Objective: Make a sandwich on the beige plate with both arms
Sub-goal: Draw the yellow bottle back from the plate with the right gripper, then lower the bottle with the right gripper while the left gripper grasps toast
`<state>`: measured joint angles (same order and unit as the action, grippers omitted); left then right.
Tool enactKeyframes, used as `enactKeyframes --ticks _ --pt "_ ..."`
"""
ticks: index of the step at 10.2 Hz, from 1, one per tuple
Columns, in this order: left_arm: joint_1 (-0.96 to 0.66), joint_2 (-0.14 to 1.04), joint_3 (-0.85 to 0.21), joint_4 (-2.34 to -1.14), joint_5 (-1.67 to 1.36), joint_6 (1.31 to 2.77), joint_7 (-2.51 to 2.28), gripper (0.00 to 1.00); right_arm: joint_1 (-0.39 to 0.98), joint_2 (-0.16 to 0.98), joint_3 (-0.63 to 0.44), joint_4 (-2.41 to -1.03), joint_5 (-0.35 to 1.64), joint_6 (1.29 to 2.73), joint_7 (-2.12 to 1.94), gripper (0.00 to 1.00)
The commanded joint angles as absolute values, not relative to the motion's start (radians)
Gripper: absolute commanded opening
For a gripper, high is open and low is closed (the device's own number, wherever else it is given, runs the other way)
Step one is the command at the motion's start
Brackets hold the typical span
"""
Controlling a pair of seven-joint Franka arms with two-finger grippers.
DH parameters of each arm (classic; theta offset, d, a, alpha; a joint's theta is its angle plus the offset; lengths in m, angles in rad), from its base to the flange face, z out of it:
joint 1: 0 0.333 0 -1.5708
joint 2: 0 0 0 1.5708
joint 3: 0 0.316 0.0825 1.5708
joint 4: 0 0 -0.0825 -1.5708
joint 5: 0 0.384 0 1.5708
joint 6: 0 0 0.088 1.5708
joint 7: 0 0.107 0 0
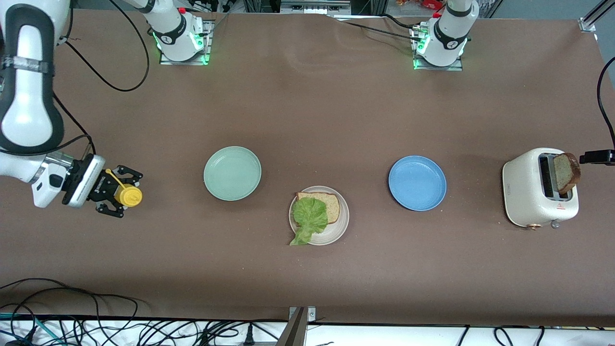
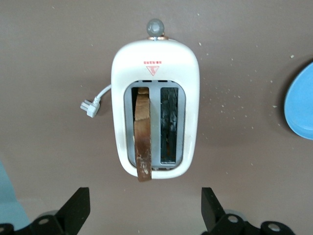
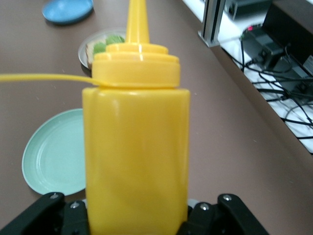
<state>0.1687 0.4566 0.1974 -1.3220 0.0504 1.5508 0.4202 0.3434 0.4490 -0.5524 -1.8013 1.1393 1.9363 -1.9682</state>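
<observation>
Toaster [image 1: 533,190] at the left arm's end of the worktop [image 1: 307,105], second bread slice [image 1: 566,173] upright in its slot. Directly above, left pincer [image 2: 144,210] spread wide. Beige plate [image 1: 331,230], toward the right arm from the toaster, bearing bread [image 1: 330,204] and lettuce [image 1: 309,216]. Farthest from the toaster, right pincer [image 1: 117,192] clamped on a mustard bottle [image 1: 129,195]. Slice probably light, stiff, crumbly: best pinched across flat faces near the top crust.

— What sits on the desk [image 1: 307,120] toward the left arm's end?
— A cream toaster [image 1: 533,194] with a brown bread slice [image 1: 566,173] standing tilted in one slot; its white plug [image 2: 89,107] lies just beside it.
— And the plates?
— A blue plate [image 1: 417,183], then a mint-green plate [image 1: 232,173] toward the right arm's end.
— Anything else?
— A yellow squeeze bottle [image 1: 129,194], cap hanging open on its strap, and cables [image 1: 72,322] along the desk's near edge.
</observation>
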Motion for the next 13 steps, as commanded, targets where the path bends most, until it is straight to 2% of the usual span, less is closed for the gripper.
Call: enactKeyframes --ticks 1,5,8,10,13 --pt "0.169 0.283 0.187 -1.605 0.092 1.734 0.422 1.0 0.276 0.406 -0.538 -1.984 1.334 1.849 -2.185 0.0" --pt "0.204 0.2 0.186 -1.785 0.091 1.906 0.423 1.0 0.083 0.61 -0.532 -2.036 1.453 1.527 -2.51 0.0" --pt "0.219 0.186 0.184 -1.824 0.091 1.996 0.423 1.0 0.048 0.75 -0.526 -2.036 1.534 1.363 -2.592 0.0" --pt "0.219 0.201 0.184 -1.825 0.078 2.008 0.423 1.0 0.048 0.83 -0.522 -2.036 1.603 1.293 -2.632 0.0" --pt "0.219 0.221 0.184 -1.836 0.077 2.016 0.391 1.0 0.045 0.854 -0.489 -2.034 1.643 1.289 -2.634 0.0"
